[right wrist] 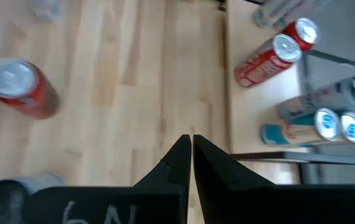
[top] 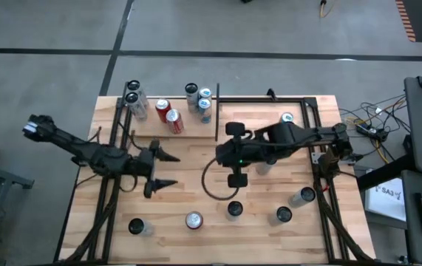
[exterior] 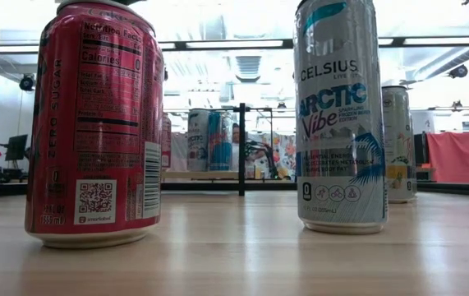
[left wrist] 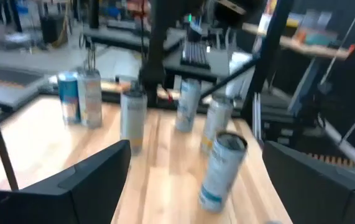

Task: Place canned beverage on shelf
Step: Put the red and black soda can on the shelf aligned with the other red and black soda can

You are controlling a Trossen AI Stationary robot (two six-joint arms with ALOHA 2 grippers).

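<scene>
The shelf [top: 145, 127] is a pale plywood panel at the table's far left, and several cans stand on it, among them two red ones [top: 167, 112]. More cans stand loose along the near edge, including a red one [top: 194, 219] and a silver one [top: 234, 209]. My left gripper [top: 172, 170] hovers open left of centre, pointing level toward the right; a pale can [left wrist: 224, 168] stands well ahead of its fingers, untouched. My right gripper [top: 222, 157] hangs shut over the table's middle, slanting down at bare wood [right wrist: 191, 146] beside the shelf's edge [right wrist: 227, 81].
A black metal frame [top: 270, 100] lies at the far right with a can [top: 287, 117] inside it. Two more cans [top: 304, 195] stand near the right rail. In the low view a red can [exterior: 94, 123] and a Celsius can [exterior: 341, 115] stand close.
</scene>
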